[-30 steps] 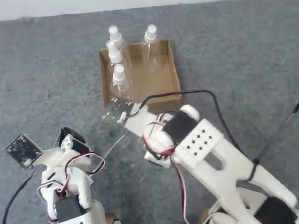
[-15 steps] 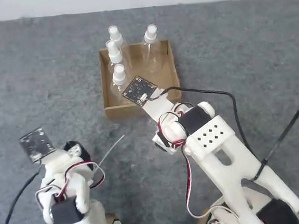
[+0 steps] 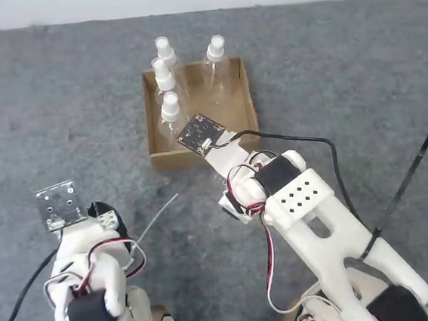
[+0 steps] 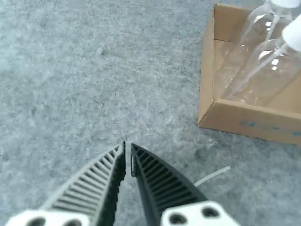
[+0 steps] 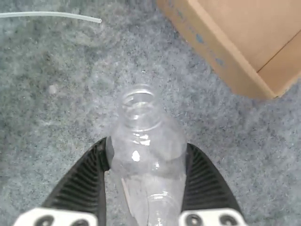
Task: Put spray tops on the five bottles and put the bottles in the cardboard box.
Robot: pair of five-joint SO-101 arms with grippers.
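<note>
Right gripper (image 5: pixel 146 147) is clamped on a clear bottle (image 5: pixel 140 123) that has no spray top: a black ribbed finger presses on each side of its body, and its open neck points out past the fingertips over the grey carpet (image 5: pixel 56 94). Left gripper (image 4: pixel 128 147) hangs low over the same carpet with its two fingers drawn together, only a sliver of gap at the tips and nothing between them. A thin clear tube (image 3: pixel 159 215) lies loose on the carpet between the two arms, apart from both grippers and short of the cardboard box (image 3: pixel 249 96). From above, the right arm's wrist sits over the near wall of the box. Inside the box stand four bottles with white spray tops (image 3: pixel 169 108): three in a row along the side nearer the left arm, and one alone in the far corner on the other side.
</note>
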